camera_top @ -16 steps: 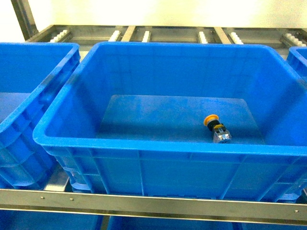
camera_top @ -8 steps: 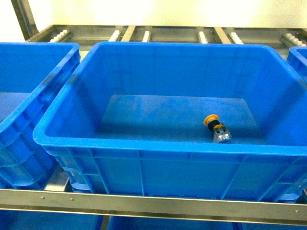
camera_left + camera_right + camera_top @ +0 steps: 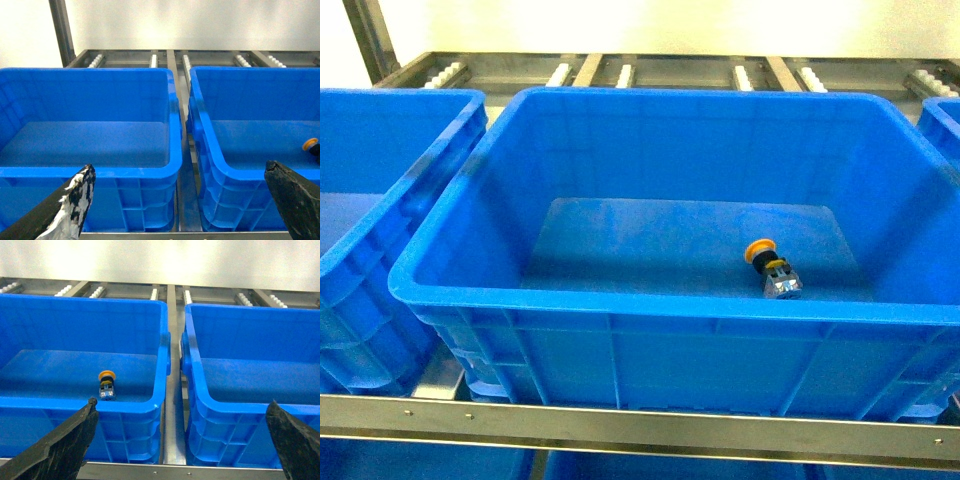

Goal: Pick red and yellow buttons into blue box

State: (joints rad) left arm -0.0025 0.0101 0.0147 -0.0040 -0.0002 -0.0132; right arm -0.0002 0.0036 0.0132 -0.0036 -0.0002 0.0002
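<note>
Head view: the yellow button (image 3: 771, 268) lies on its side on the floor of the blue box (image 3: 620, 310), right of centre, cap toward the far-left, block base toward the near wall. No red button is visible; neither pincer shows.

Left wrist view: the left pincer (image 3: 182, 200) is released, empty, fingers wide. The yellow cap sits at the far right edge.

Right wrist view: the right pincer (image 3: 182, 437) is released, empty. The button lies ahead-left, so this arm appears nearer.
</note>
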